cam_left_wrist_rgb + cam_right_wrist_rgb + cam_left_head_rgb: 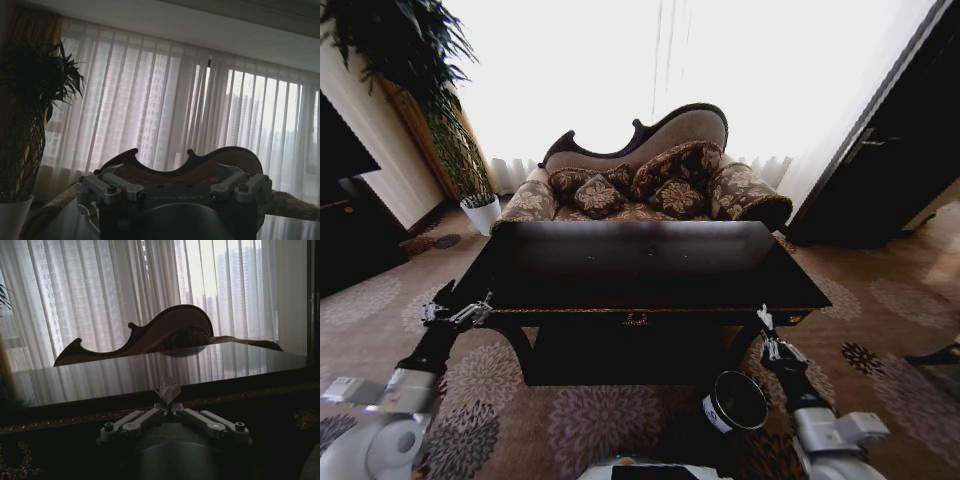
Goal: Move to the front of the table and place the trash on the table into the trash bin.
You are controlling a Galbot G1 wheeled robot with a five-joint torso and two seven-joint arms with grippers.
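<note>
Right claw [170, 407] clamped on white crumpled paper scrap [168, 389] near table [620, 265] front edge, above trash bin [735, 400].

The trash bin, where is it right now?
In the head view the trash bin sits on the carpet, lower right, before the table and beside the right gripper.

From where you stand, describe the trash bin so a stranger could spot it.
Find the long dark table before the patterned sofa. On the carpet below its front right corner, beside the right end effector, sits the trash bin: small, round, black, white-labelled, unlike the white plant pot far left.
</note>
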